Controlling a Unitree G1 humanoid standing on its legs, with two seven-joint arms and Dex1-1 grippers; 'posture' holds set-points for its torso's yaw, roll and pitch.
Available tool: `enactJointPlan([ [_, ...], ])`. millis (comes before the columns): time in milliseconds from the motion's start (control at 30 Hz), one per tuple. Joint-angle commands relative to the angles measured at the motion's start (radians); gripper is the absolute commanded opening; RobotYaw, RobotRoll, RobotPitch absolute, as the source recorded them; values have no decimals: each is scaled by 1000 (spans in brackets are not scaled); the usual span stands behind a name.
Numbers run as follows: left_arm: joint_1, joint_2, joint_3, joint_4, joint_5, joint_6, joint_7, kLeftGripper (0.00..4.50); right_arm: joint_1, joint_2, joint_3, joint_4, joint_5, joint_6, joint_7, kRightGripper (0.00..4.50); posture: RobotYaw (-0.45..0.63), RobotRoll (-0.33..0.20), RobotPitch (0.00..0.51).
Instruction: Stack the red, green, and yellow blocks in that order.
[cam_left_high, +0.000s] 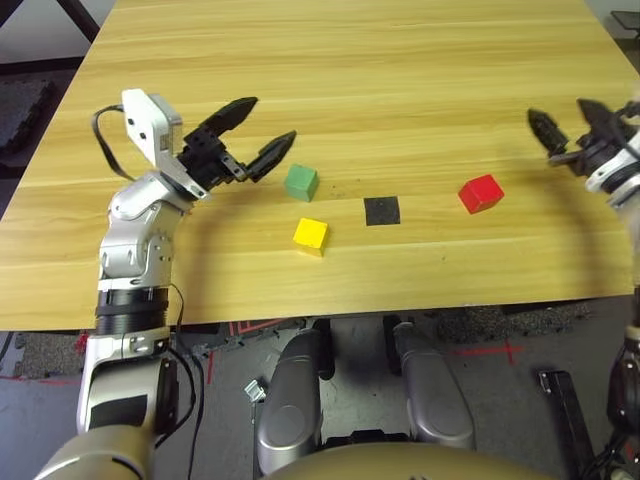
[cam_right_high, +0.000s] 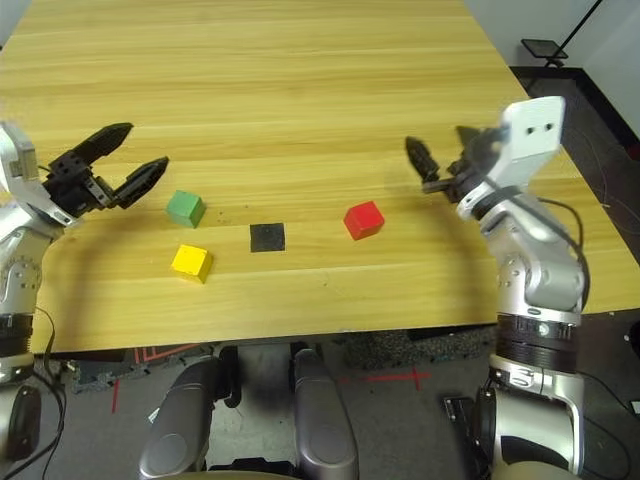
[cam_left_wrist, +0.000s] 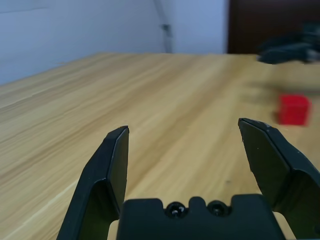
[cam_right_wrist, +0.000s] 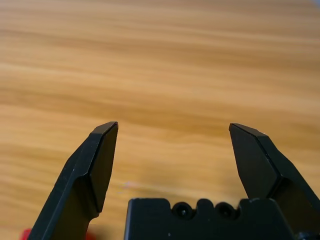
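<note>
While the broad pale wooden table (cam_left_high: 400, 60) took up most of the head-camera frame, the two silver arms were seen at its left and right edges. The left gripper (cam_left_high: 258, 128), with two black fingers, was held in the left-centre of the left eye picture, its fingers spread wide and nothing gripped between them; its tips were pointed up and to the right, past the green cube, and were placed just up and left of it, apart from it. The right gripper (cam_right_high: 440, 148), also of two black fingers, was found right of centre in the right eye picture, widely parted and empty, above and to the right of the red cube and clear of it.

A flat black square patch (cam_left_high: 381, 210) was seen lying on the wood near the centre of the frame. The small matte red cube (cam_left_high: 481, 193) was set just right of the patch, the small matte green cube (cam_left_high: 301, 182) was set to its left, and the small matte yellow cube (cam_left_high: 311, 235) was placed below and slightly right of the green one, near the table's lower edge. All three cubes were seen resting apart on the table surface, none stacked.
</note>
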Motion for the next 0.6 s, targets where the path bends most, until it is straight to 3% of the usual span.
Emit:
enactJointPlan([
  [33,-35,0,-52,73,35,-49,-92,4459,49,30,54,-112,20,99,-14,4500,166,-27,300],
  [233,-58,-6,-94,127,61,-115,-186,4459,66,47,85,-197,33,171,5,4500,148,-34,292],
  [600,-11,-11,-92,124,68,-132,-200,4459,143,39,112,-327,32,269,25,4500,163,-46,297],
])
